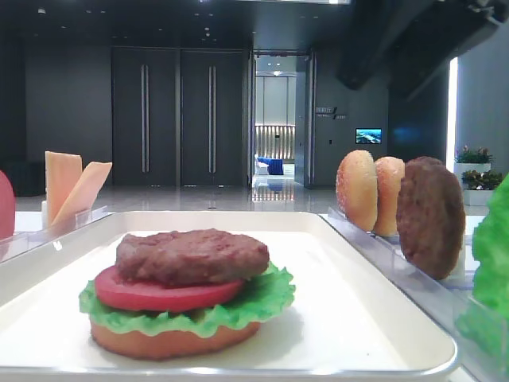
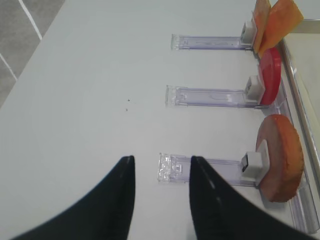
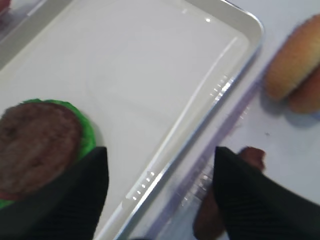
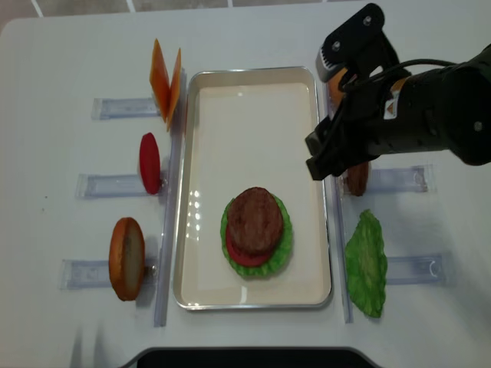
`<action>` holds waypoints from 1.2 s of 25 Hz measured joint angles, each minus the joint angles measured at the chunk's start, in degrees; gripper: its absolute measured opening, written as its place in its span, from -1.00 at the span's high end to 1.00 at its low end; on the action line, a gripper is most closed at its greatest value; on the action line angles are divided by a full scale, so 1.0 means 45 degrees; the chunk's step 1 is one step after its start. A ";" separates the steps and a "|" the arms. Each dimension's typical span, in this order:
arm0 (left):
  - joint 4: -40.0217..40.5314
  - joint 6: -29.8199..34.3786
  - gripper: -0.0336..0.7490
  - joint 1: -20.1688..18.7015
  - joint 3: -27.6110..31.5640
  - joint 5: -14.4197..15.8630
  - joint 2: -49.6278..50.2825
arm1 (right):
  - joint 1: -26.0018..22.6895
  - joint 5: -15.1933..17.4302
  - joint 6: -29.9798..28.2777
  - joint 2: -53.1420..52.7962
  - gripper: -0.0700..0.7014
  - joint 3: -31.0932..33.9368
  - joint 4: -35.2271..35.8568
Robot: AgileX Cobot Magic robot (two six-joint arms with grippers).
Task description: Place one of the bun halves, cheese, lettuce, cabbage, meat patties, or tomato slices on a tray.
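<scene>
The white tray (image 4: 253, 295) holds a stack of a bun half (image 1: 159, 342), lettuce (image 1: 266, 296), a tomato slice (image 1: 155, 294) and a meat patty (image 4: 253, 218). My right gripper (image 3: 160, 150) hangs open above the tray's right rim (image 3: 220, 90). Its right finger is well above a second meat patty (image 3: 252, 154) standing in a rack, and nothing is gripped. My left gripper (image 2: 160, 157) is open over the bare table, left of a bun half (image 2: 280, 160). To the tray's left stand cheese (image 4: 165, 77) and a tomato slice (image 4: 149, 162). Two bun halves (image 1: 358, 189) and loose lettuce (image 4: 367, 264) sit to its right.
Clear plastic racks (image 2: 210, 95) run along both long sides of the tray. The table's left edge and grey floor (image 2: 20, 30) show in the left wrist view. A dark base (image 4: 245, 358) sits at the table's near edge. My right arm (image 4: 430, 115) covers the far right racks.
</scene>
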 joint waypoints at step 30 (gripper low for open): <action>0.0000 0.0000 0.19 0.0000 0.0000 0.0000 0.0000 | -0.9331 0.6513 0.1202 -0.5705 -0.11 -0.0187 -0.2252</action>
